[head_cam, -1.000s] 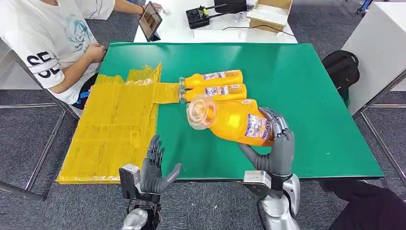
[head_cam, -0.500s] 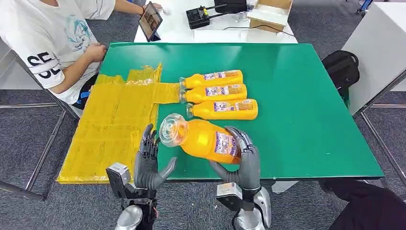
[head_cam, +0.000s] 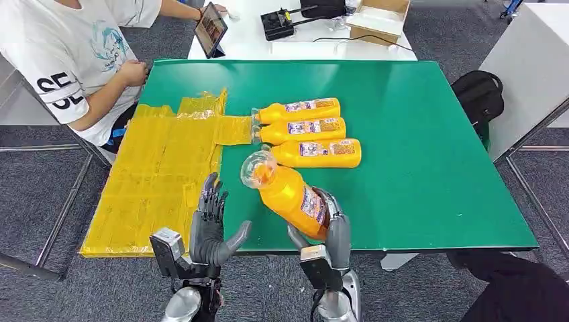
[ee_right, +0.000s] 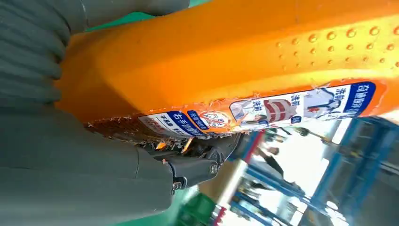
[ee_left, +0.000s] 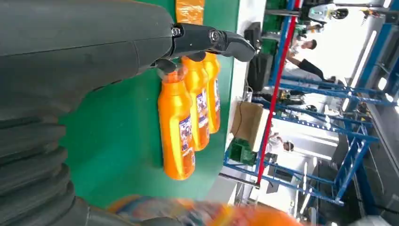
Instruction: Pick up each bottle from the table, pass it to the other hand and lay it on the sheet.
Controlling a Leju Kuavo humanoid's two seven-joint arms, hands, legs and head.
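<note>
My right hand grips an orange bottle around its lower body, lifted above the table's near edge, clear cap tilted up and toward my left. Up close, the bottle's body and label sit in that hand. My left hand stands open just left of it, palm toward the bottle, not touching it. Three more orange bottles lie side by side mid-table, caps pointing left; they also show past my left fingers as bottles. The yellow sheet covers the table's left part.
A person in a white shirt sits at the far left corner, hand by the green table's edge. A tablet, a black device and a cardboard box sit on the white table behind. A black bag lies right.
My right hand has carried the bottle from over the table's middle toward me and to the left, then tipped its cap upward. My left hand rose slightly and stays open.
</note>
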